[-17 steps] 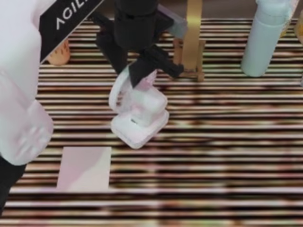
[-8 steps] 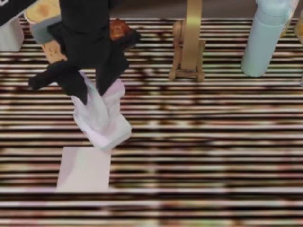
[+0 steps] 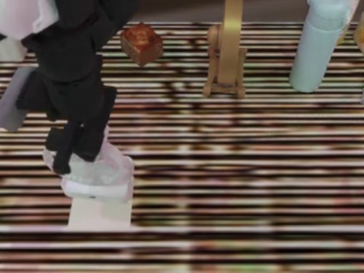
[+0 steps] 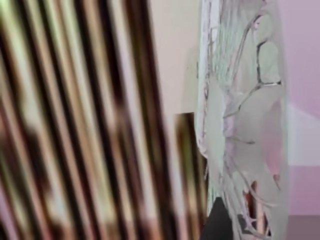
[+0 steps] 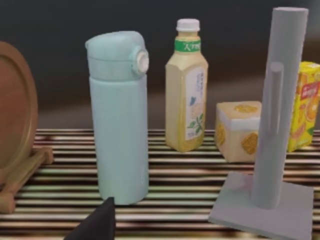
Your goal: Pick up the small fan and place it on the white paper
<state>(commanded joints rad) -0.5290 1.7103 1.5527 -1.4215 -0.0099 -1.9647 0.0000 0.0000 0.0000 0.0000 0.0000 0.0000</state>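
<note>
In the top view my left gripper [image 3: 74, 149] is shut on the small fan [image 3: 96, 177], a white-pinkish desk fan. Its black fingers [image 3: 91, 145] clamp the round grille head from above. The fan's base covers the far edge of the white paper [image 3: 99, 216], which lies at the front left of the striped table. I cannot tell whether the base touches the sheet. The left wrist view shows the grille [image 4: 245, 125] up close beside a dark fingertip [image 4: 217, 225], with the pale paper [image 4: 172, 55] behind. My right gripper [image 5: 102, 225] is parked out of the top view.
At the back stand a reddish-brown block [image 3: 141, 42], a wooden stand [image 3: 226, 54] and a tall pale-blue bottle [image 3: 318, 48]. The right wrist view adds a yellow drink bottle [image 5: 186, 85], a patterned box [image 5: 239, 130], a grey post on a base [image 5: 272, 125] and a yellow carton [image 5: 306, 105].
My left gripper has carried the fan from the table's middle toward the front left. It now hangs over the far edge of the paper. The reddish block has come into sight.
</note>
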